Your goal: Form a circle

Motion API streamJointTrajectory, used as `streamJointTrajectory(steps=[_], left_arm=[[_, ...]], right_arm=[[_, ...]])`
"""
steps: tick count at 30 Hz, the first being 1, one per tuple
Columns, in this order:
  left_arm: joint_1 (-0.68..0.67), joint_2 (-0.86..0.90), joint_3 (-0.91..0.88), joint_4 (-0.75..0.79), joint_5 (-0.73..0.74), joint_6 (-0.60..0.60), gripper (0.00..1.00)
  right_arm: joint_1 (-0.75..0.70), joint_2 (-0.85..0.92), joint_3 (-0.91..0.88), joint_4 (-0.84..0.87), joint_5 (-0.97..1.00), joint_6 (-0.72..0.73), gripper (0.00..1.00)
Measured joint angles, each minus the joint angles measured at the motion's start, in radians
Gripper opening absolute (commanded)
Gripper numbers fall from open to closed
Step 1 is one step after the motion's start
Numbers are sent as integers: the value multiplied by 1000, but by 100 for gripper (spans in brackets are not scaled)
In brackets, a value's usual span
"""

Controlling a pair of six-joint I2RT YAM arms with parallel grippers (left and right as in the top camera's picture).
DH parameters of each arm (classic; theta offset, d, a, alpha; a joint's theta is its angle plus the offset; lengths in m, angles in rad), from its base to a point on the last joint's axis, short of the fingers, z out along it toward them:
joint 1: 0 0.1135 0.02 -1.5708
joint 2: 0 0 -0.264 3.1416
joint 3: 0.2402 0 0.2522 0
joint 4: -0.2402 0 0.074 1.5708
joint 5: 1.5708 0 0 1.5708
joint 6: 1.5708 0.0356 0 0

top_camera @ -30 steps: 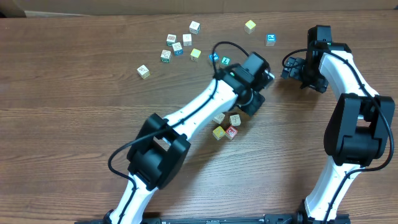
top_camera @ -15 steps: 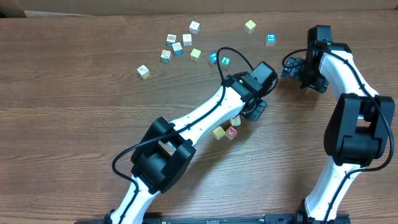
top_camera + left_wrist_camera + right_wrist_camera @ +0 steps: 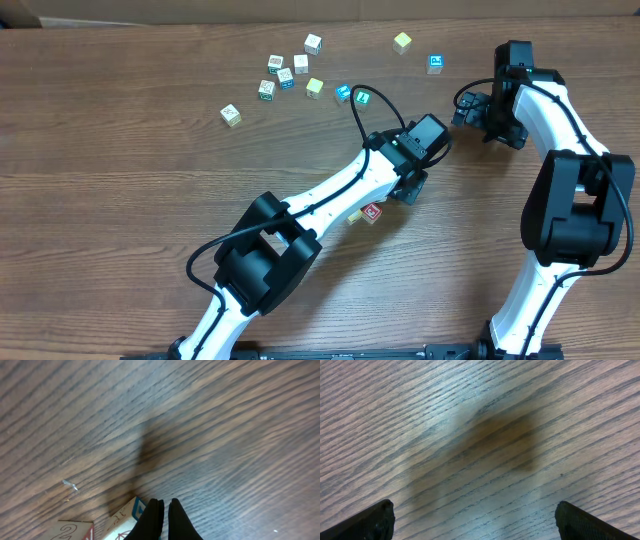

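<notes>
Pale cube clump (image 3: 371, 212), long axis hidden

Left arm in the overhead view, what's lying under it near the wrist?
A red-marked cube and the edge of a yellowish cube peek out below it. The arm covers anything else there; the wrist view shows two pale printed cubes by the shut left hand.

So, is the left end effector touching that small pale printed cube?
Cannot tell. Left wrist view: the shut left end effector covers an edge of the small pale printed cube, hiding any gap; overhead, the arm hides both.
</notes>
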Motion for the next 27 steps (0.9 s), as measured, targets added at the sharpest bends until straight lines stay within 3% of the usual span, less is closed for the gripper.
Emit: streamJointTrajectory(steps=[27], left_arm=[[0,0,-39,29,-52,-29,4]], right_arm=[[0,0,0,0,0,0,100]])
